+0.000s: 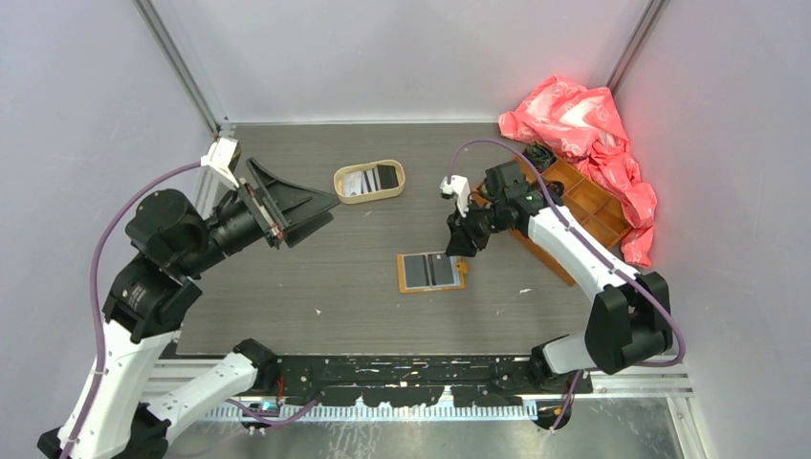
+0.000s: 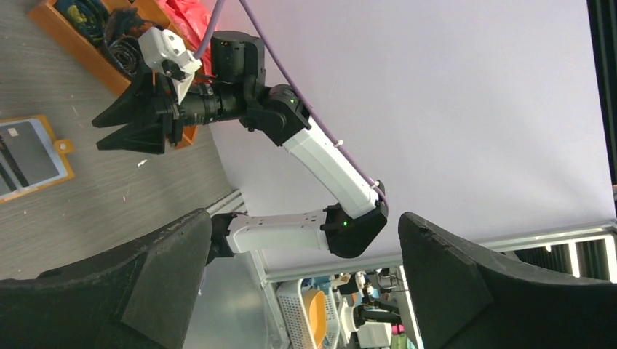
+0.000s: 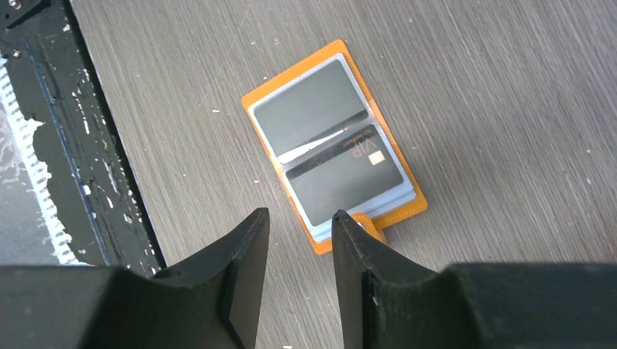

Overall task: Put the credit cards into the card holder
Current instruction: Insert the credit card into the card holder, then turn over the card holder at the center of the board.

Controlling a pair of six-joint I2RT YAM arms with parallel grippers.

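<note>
The card holder (image 1: pixel 430 273) lies open and flat on the table, orange with clear sleeves. A black card (image 3: pixel 343 171) sits in one sleeve; the other sleeve (image 3: pixel 305 109) looks grey. My right gripper (image 1: pixel 463 247) hovers well above the holder's snap tab (image 3: pixel 375 227), its jaws a little apart and empty (image 3: pixel 300 219). A striped card (image 1: pixel 355 183) and a black card (image 1: pixel 386 176) lie in the oval tan tray (image 1: pixel 369 196). My left gripper (image 1: pixel 330 208) is raised beside the tray, wide open and empty (image 2: pixel 305 225). The holder also shows in the left wrist view (image 2: pixel 29 156).
An orange compartmented box (image 1: pixel 574 206) stands at the right behind my right arm, with a red plastic bag (image 1: pixel 583 124) over its far side. A black rail (image 1: pixel 411 368) runs along the table's near edge.
</note>
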